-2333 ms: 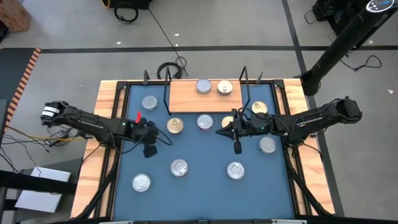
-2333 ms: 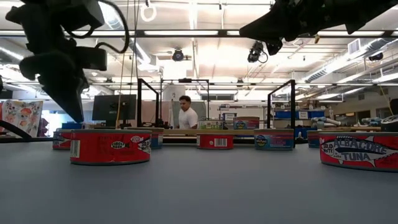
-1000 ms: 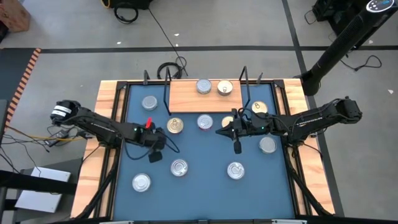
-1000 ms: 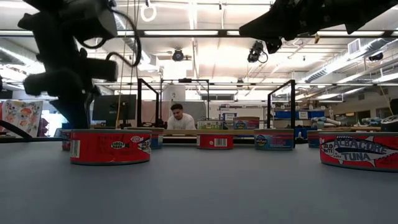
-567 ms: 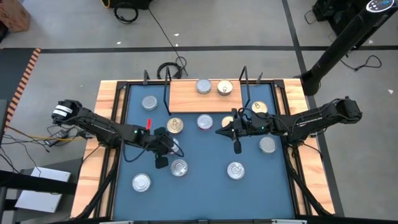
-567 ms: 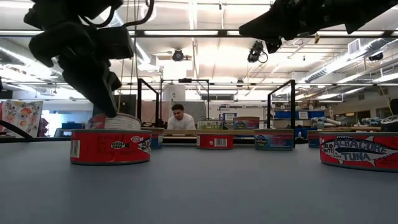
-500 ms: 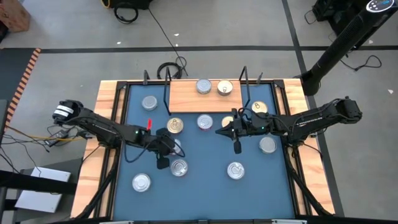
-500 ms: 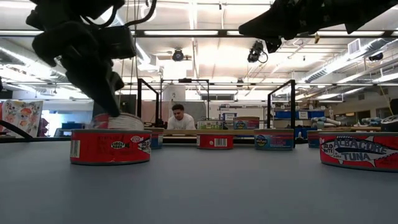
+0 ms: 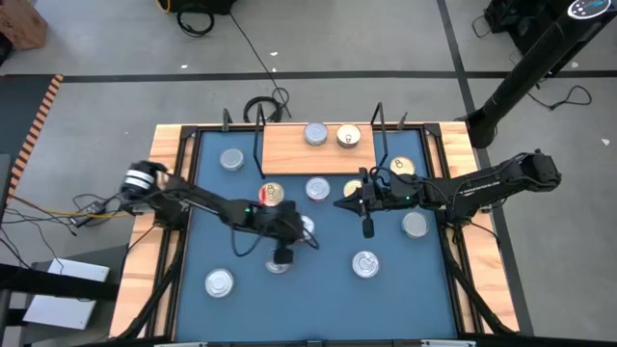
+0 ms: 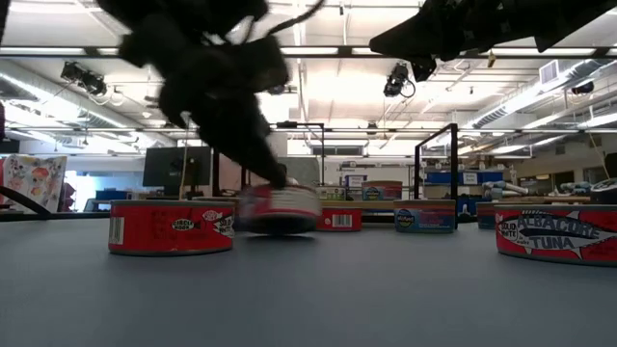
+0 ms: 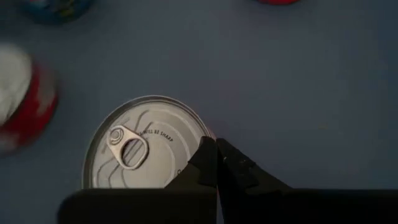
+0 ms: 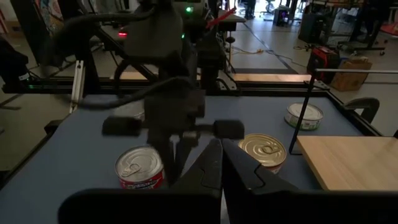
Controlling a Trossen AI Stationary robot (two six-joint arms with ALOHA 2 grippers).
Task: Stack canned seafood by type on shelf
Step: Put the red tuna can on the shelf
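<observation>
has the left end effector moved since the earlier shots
Yes. In the high view the left end effector has swung rightward from the table's left side to the silver-topped tin mid-table.

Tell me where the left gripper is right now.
In the high view the left gripper hangs, shut, over a silver-topped tin near the blue mat's middle, left of the right gripper.

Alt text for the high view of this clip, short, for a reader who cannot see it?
Seen from above, the left hand, shut, is over a silver tin near the middle of a blue table. The right hand, shut, hangs right of centre. Two tins sit on the wooden shelf at the far edge; others lie scattered on the table.
</observation>
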